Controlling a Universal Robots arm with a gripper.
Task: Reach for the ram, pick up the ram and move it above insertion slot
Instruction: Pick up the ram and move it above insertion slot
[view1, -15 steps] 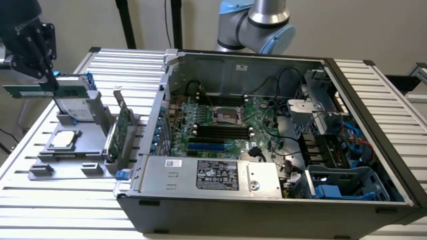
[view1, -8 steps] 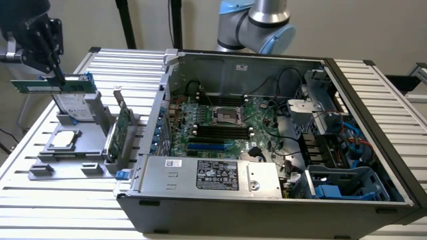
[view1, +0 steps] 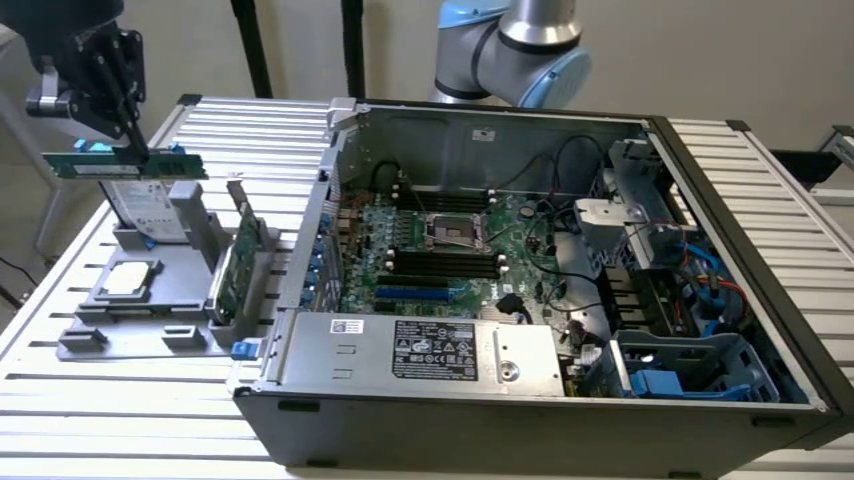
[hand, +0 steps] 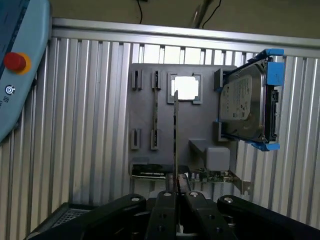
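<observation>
The ram (view1: 123, 165) is a thin green strip held level in the air over the exterior view's upper left, above the grey parts holder (view1: 140, 335). My gripper (view1: 134, 148) is shut on its upper edge. In the wrist view the ram (hand: 176, 135) appears edge-on as a narrow strip rising from between my gripper's (hand: 177, 200) black fingers (hand: 165, 210). The black memory slots (view1: 441, 265) lie on the motherboard (view1: 441, 250) inside the open computer case, well off to the exterior view's right of the ram.
On the parts holder (hand: 165, 120) stand a silver hard drive with blue rails (view1: 150, 210) (hand: 247, 105), a green expansion card (view1: 238, 270) (hand: 200, 176) and a square chip (view1: 127, 280) (hand: 186, 87). The case wall (view1: 320, 230) rises between holder and motherboard. A pendant with a red button (hand: 15, 61) lies aside.
</observation>
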